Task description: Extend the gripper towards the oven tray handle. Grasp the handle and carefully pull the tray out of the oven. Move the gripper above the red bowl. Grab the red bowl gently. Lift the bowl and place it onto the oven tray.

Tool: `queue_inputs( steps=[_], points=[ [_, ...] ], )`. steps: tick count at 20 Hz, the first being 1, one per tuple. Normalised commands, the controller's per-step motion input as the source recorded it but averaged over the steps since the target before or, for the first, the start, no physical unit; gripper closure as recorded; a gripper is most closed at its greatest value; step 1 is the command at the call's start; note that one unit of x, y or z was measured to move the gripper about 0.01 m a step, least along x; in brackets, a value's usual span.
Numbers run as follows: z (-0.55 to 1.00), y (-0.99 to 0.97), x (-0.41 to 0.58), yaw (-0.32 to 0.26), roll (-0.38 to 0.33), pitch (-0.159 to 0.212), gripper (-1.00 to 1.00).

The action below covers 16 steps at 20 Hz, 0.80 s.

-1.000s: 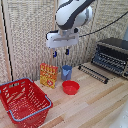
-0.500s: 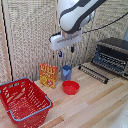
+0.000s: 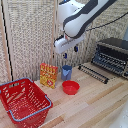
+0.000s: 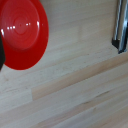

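While the gripper point(image 3: 70, 49) has drifted slightly toward the exterior view's right since half a second ago, its fingers are spread wide. It hangs from the bent arm point(image 3: 80, 17), with the red bowl point(image 3: 70, 87) on the table point(image 3: 95, 107) at its 6 o'clock, the tray point(image 3: 93, 73) at 4 o'clock.

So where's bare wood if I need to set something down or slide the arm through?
Bare wood lies in front of the red bowl, running toward the exterior view's right, below the tray and oven. It's crowded around the bowl: blue cup, yellow box and red basket cluster there.
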Motion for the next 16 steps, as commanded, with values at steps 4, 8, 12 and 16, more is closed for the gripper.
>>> queue_inputs(
  steps=[4, 8, 12, 16],
  points=[
    [-0.05, -0.19, 0.0, 0.188, -0.286, -0.017, -1.0],
    [-0.04, -0.19, 0.0, 0.189, -0.287, -0.021, -1.0],
    [-0.06, -0.19, 0.0, 0.187, -0.294, -0.012, -1.0],
    [-0.08, -0.18, 0.0, 0.185, -0.309, 0.0, -1.0]
  ],
)
